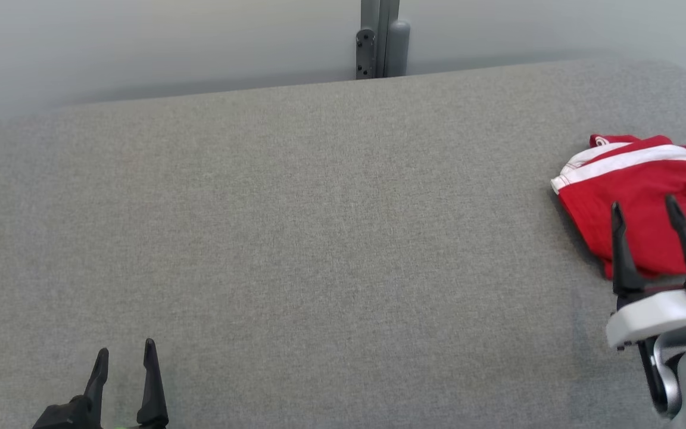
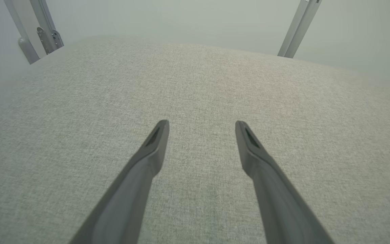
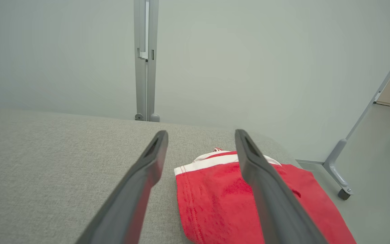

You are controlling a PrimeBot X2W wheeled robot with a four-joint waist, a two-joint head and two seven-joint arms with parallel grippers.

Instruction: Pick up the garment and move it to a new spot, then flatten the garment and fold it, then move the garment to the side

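The red garment (image 1: 635, 185), trimmed with a white band (image 1: 623, 159), lies in a compact folded bundle at the far right of the grey fabric-covered surface (image 1: 319, 208), close to its rounded edge and partly cut off by the head view's border. The right gripper (image 1: 644, 202) hangs over the bundle's near side with its jaws spread wide and nothing between them; whether the tips touch the cloth I cannot tell. The left gripper (image 1: 127, 347) sits well apart at the lower left, equally wide open and empty, over bare surface. The cloth looks light, soft and limp, so it would likely sag and unfold if lifted by one layer alone. A safer hold, I judge, pinches all layers together at the thicker stitched edge or the banded end, as the textured covering may drag at it.
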